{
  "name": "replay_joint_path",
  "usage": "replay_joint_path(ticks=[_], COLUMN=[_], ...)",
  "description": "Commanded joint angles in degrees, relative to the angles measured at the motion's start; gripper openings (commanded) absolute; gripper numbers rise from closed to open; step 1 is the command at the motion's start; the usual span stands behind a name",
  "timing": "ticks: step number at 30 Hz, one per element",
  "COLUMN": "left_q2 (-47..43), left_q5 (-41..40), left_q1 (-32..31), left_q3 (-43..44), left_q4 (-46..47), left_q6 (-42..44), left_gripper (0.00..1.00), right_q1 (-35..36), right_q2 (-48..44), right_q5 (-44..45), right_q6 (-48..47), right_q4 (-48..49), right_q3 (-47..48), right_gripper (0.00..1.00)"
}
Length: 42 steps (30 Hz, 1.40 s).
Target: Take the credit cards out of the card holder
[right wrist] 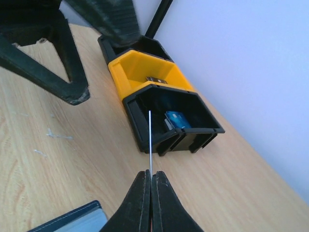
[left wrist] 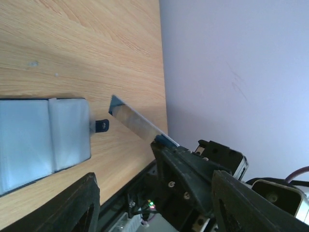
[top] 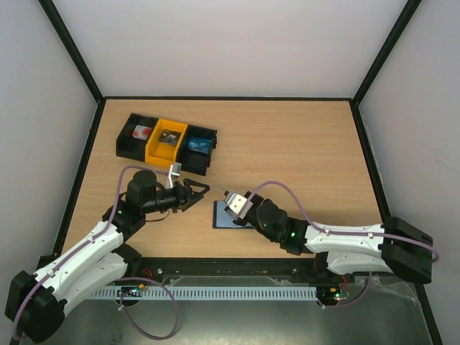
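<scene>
Your right pincer: closed on credit card, thin edge toward its own camera, card raised off bench. In left wrist view you see same card tilted, shiny face showing. Card holder lies open, flat on bench, grey-blue pockets up, partly hidden beneath right pincer. Your left pincer: jaws spread, holding nothing, aimed at card, near it but apart. Yellow bin and black bins sit back left, well apart from card holder.
</scene>
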Motion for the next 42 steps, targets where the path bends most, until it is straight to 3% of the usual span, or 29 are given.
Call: replay_joint_path(ticks=[1,21,33,42], left_q2=[0.29,2.36,0.99,-0.5], left_q5=[3.65,3.93,2.79,2.65], left_q1=[0.27,0.27,0.3,0.31], left_q3=[0.56,-5.23,-7.79,-7.87], left_q4=[2.77,11.32,14.01,13.34], left_q6=[-3.57,-9.95,-12.53,-12.91], left_gripper=[0.62,0.37,0.04,0.03], right_q1=[3.08,9.05,11.08,12.29], right_q2=[2.84,11.9,13.9,15.41], right_q5=[7.83,15.26,16.12,16.62], right_q6=[-10.98,-18.07,-20.61,-24.07], right_q4=[6.41,10.63,12.49,16.24], right_q3=[2.13,7.33,5.39,3.69], right_gripper=[0.02,0.02,0.02,0.02])
